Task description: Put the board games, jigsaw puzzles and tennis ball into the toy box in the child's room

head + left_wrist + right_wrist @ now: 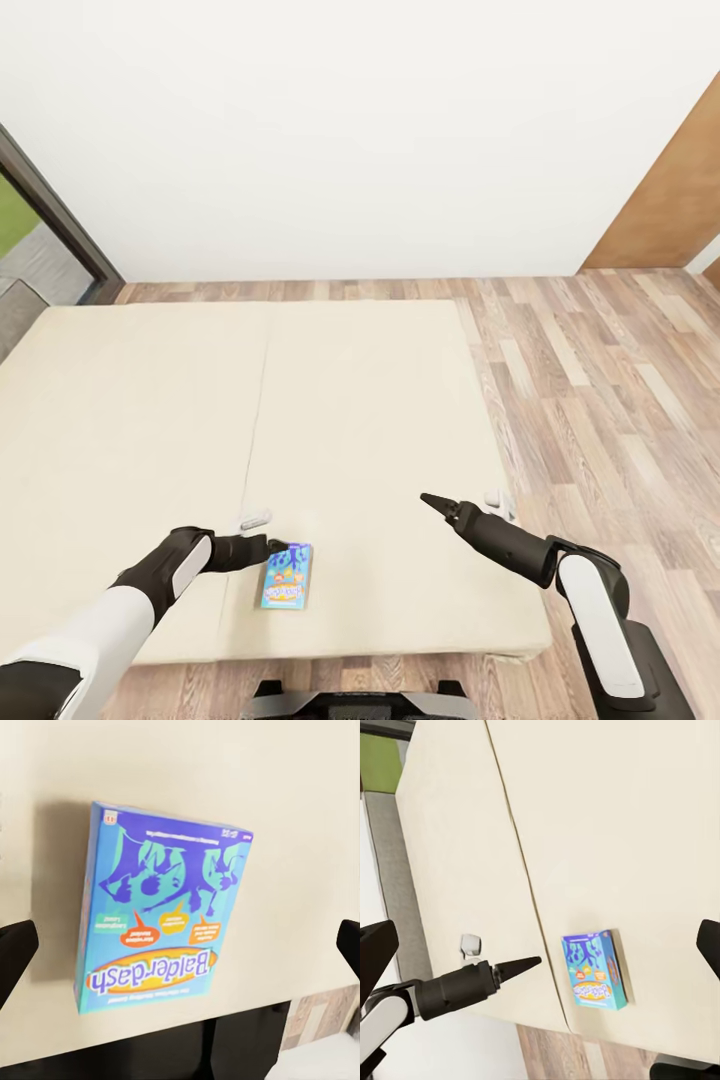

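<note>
Blue Balderdash game box (288,577) flat on the beige bed (380,400), left hand (276,546) spread apart just over it, right hand (432,501) spread open nearby

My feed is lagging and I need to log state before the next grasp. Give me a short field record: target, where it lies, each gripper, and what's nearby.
target: blue board game, flat, cover up
location: on the bed, near its front edge, just right of the mattress seam
left gripper: open, over the game's far end, not gripping; in the left wrist view the fingers straddle the box
right gripper: above the bed to the game's right, holding nothing, open wide
nearby: wood floor right of the bed
</note>
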Available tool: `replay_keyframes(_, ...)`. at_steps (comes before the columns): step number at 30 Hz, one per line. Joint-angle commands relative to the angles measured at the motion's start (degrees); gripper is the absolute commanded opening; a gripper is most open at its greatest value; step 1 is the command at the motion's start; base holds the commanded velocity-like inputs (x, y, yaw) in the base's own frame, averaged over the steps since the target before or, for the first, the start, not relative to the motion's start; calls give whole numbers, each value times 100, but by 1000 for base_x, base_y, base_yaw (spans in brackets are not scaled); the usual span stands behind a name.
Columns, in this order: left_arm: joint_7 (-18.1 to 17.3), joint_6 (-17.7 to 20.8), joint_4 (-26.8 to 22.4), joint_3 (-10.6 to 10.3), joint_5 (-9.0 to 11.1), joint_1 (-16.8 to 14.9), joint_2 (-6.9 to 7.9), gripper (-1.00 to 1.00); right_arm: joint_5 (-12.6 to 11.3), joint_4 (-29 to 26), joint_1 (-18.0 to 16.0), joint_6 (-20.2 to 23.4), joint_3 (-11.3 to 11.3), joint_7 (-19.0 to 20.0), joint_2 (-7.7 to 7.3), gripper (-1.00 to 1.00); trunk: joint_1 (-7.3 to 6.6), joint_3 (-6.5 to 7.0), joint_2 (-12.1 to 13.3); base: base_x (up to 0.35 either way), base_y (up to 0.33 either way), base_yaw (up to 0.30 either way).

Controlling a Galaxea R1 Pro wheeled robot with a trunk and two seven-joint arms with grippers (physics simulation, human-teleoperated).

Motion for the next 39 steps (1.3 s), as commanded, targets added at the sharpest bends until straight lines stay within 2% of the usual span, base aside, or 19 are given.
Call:
replay_keyframes(1,-16,28,-13,-15,24,-2,20,100,52,-3,-4,31,-15,63,-4,100,3,-17,-9,0,0,0)
replay_keyframes(5,-26,61,-33,11,26,-10,106,100,37,-8,-4,46,-38,82,-27,100,3,-55,-9,0,0,0)
replay_keyframes(12,26,90,-38,13,21,-145,147,100,33,-9,-4,46,-42,81,-30,100,3,-121,-9,0,0,0)
replay_keyframes(15,88,-41,-15,-13,20,-188,122,100,32,-5,-4,42,-45,76,-32,100,3,-150,-9,0,0,0)
replay_keyframes(18,338,-202,-6,-21,22,-204,84,100,37,-3,-4,31,-25,63,-21,100,3,-178,-9,0,0,0)
replay_keyframes(24,710,-415,4,-28,27,-206,-143,100,37,-1,-4,29,-11,55,-19,100,3,-235,-9,0,0,0)
replay_keyframes(39,771,-474,13,-33,18,-205,-200,100,32,-1,-4,42,-44,85,-31,100,3,-377,-9,0,0,0)
